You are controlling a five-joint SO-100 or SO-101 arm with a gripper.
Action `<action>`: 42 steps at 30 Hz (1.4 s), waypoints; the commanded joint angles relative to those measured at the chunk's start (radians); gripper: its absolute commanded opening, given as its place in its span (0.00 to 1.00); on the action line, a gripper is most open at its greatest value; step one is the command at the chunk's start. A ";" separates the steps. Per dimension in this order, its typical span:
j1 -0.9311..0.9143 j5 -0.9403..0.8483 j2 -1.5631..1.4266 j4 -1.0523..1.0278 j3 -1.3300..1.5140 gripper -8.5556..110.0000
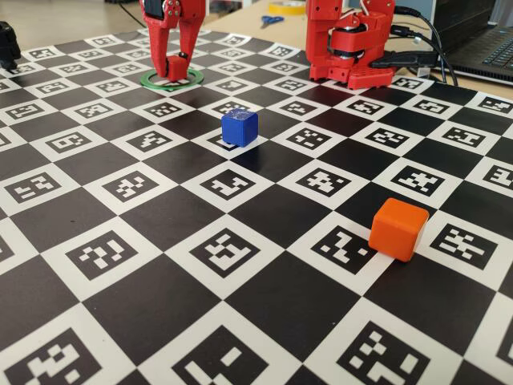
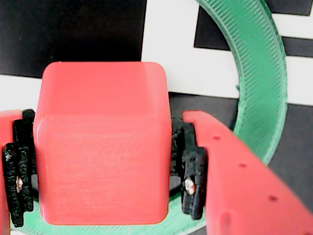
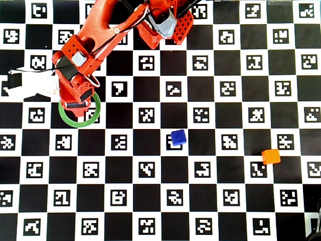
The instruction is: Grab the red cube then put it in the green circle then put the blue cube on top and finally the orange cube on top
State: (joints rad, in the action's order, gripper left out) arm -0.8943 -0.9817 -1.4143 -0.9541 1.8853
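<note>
My gripper (image 1: 176, 72) stands at the far left of the board, shut on the red cube (image 1: 176, 66). In the wrist view the red cube (image 2: 102, 147) fills the space between the black pads (image 2: 191, 176), inside the green circle (image 2: 264, 73). That thin ring (image 1: 160, 83) lies flat on the board around the cube. From overhead the gripper (image 3: 76, 105) covers the cube, and only the green circle (image 3: 75, 125) shows. The blue cube (image 1: 240, 127) (image 3: 178, 137) sits alone mid-board. Further to the near right rests the orange cube (image 1: 398, 228) (image 3: 271, 156).
The arm's red base (image 1: 353, 48) (image 3: 160, 25) stands at the board's far edge. Scissors (image 1: 271, 20) and a laptop (image 1: 489, 48) lie behind the board. A white object with a cable (image 3: 30, 86) is mounted on the gripper.
</note>
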 commanded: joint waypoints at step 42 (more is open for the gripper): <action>0.448 0.426 -0.301 -0.874 -0.638 0.43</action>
State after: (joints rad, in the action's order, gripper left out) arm -0.5354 -0.6167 -1.6122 -1.7395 1.3468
